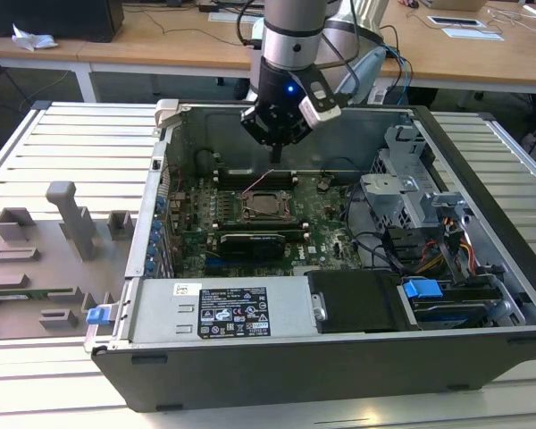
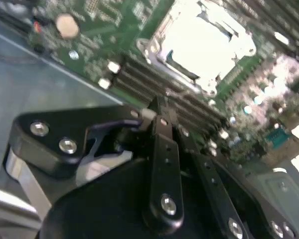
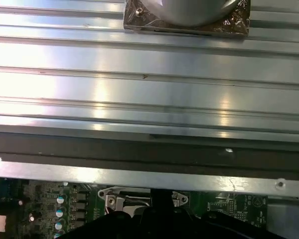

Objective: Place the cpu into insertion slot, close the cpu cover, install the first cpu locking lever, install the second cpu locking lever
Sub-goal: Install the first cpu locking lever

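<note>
Closed-fingered end effector (image 2: 159,107) hovers empty above the cpu cover (image 1: 266,204), which looks shut; levers' state unclear.

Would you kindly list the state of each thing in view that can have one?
computer case: side panel off, interior exposed.
insertion slot: occupied, silvery top showing.
cpu cover: lying flat over the socket.
tool: above the socket, fingers together, holding nothing, touching nothing.
blue latch: lying flat on the drive bay.
</note>
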Available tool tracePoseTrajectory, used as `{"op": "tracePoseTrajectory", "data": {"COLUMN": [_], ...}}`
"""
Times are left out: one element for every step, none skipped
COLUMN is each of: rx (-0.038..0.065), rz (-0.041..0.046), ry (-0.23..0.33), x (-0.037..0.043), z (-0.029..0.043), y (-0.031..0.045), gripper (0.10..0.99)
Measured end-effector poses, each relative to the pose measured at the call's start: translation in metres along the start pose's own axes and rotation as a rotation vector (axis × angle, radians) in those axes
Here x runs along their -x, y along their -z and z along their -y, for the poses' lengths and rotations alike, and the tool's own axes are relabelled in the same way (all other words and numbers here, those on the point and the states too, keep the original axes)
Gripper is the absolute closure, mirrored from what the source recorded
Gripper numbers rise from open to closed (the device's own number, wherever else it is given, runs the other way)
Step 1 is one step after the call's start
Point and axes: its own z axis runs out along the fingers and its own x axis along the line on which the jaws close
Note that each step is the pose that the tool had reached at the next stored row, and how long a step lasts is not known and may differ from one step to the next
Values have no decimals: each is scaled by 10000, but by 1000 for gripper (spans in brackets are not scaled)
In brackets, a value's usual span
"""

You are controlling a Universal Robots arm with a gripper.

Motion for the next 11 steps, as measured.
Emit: {"op": "tracePoseTrajectory", "data": {"rx": [9,25,35,51,69,75,76,75,75,75,75], "rz": [1,1,1,3,4,2,1,-1,-1,-2,-3], "ry": [0,5,8,10,16,44,79,94,109,129,141], "x": [-32,-92,-129,-172,-190,-191,-192,-192,-192,-191,-187], "z": [-1,-1,-1,-1,3,19,41,47,48,48,48], "y": [-13,-38,-53,-73,-98,-129,-162,-181,-195,-214,-225], "gripper": [980,980,980,980,980,980,980,980,980,980,980]}}
